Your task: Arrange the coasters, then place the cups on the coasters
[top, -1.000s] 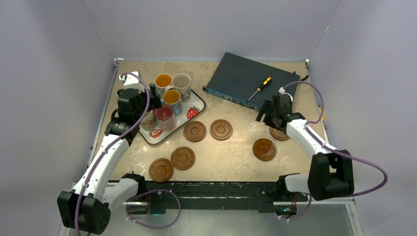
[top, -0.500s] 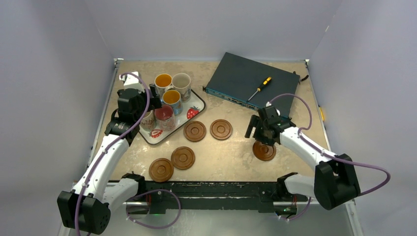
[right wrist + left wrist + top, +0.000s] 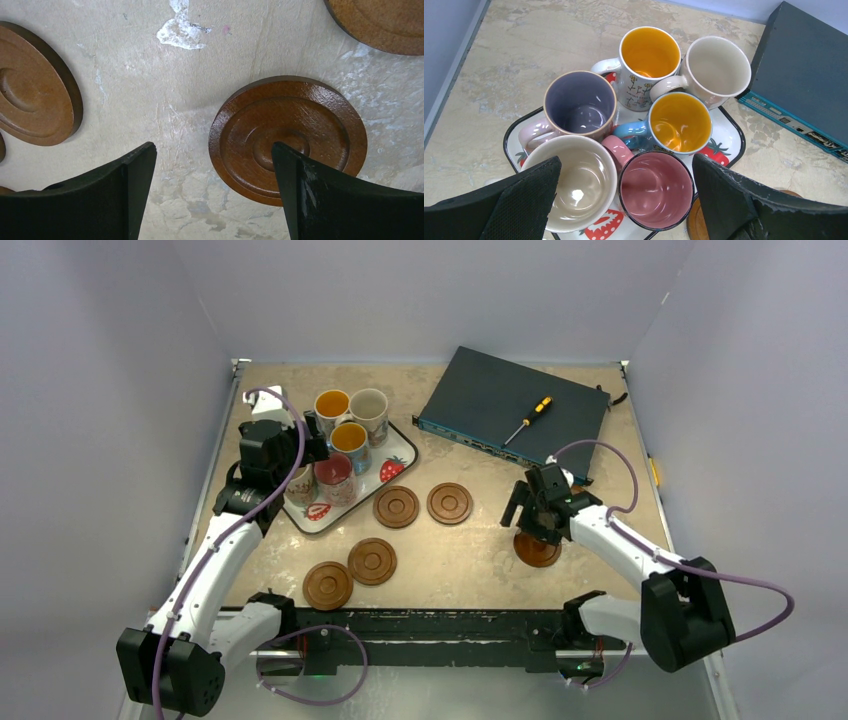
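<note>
Six cups stand packed on a white strawberry-print tray [image 3: 735, 141]: a patterned one with an orange inside [image 3: 650, 52], a cream one [image 3: 718, 65], a purple-lined one [image 3: 580, 102], a blue one [image 3: 680, 122], a second cream one [image 3: 574, 182] and a pink one [image 3: 655, 190]. My left gripper [image 3: 625, 175] hangs open above the two nearest cups, touching none. Brown ringed coasters lie on the table [image 3: 397, 507] [image 3: 450, 503] [image 3: 372, 561] [image 3: 328, 585]. My right gripper [image 3: 214, 150] is open and empty, low over another coaster [image 3: 287, 135], its right finger above the disc. Part of a further coaster [image 3: 385, 25] shows beyond.
A dark blue flat box [image 3: 510, 400] lies at the back right with a yellow-and-black screwdriver [image 3: 528, 420] on top. The tray [image 3: 400, 452] sits at the back left near the table's left edge. Grey walls close in three sides.
My right arm swung from the far-right coaster leftward and nearer, now over the front-right coaster, its jaws a little wider. The left arm stayed still.
</note>
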Tool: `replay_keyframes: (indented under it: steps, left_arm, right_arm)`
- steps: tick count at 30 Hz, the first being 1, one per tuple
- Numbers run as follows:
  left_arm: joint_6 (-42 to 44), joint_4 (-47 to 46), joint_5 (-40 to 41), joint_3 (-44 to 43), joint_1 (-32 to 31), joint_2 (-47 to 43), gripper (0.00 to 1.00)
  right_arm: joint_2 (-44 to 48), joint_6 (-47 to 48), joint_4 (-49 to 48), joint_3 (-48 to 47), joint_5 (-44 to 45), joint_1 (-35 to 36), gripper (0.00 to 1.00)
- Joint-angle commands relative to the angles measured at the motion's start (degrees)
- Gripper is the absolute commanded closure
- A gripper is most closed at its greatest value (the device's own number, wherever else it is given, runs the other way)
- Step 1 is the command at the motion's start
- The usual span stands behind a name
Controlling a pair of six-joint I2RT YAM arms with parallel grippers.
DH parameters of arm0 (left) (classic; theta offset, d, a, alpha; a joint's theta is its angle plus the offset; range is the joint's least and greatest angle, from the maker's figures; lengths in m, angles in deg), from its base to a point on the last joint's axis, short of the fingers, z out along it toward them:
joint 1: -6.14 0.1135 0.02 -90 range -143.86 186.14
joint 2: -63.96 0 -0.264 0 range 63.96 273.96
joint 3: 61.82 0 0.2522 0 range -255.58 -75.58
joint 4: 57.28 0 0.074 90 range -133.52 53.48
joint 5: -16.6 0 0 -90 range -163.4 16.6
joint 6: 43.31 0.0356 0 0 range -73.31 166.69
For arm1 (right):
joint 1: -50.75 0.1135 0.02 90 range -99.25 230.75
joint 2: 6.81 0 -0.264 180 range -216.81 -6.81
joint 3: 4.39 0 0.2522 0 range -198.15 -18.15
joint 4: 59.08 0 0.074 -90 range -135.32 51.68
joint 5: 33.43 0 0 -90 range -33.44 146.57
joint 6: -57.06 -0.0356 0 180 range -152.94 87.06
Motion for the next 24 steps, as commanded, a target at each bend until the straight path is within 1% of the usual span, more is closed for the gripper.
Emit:
replay_keyframes:
  steps: [1,16,22,24]
  left_arm:
    - [-0.4,-0.8,-0.4,-1.5,-0.2,0.1,0.01]
    - [-0.5,-0.8,-0.5,-1.4,-0.2,-0.1,0.01]
    - [-0.5,-0.8,-0.4,-1.4,-0.3,-0.1,0.02]
    - [-0.4,-0.8,-0.4,-1.4,-0.2,-0.1,0.01]
  right_arm:
    - [-0.3,-1.0,-2.5,1.4,-2.2,0.2,0.12]
    - [-1.5,-2.1,-5.0,2.7,-1.1,0.3,0.13]
    - [-4.2,-2.5,-9.0,3.8,0.1,0.3,0.11]
    - [-5.5,-2.9,-10.0,3.7,0.8,0.3,0.14]
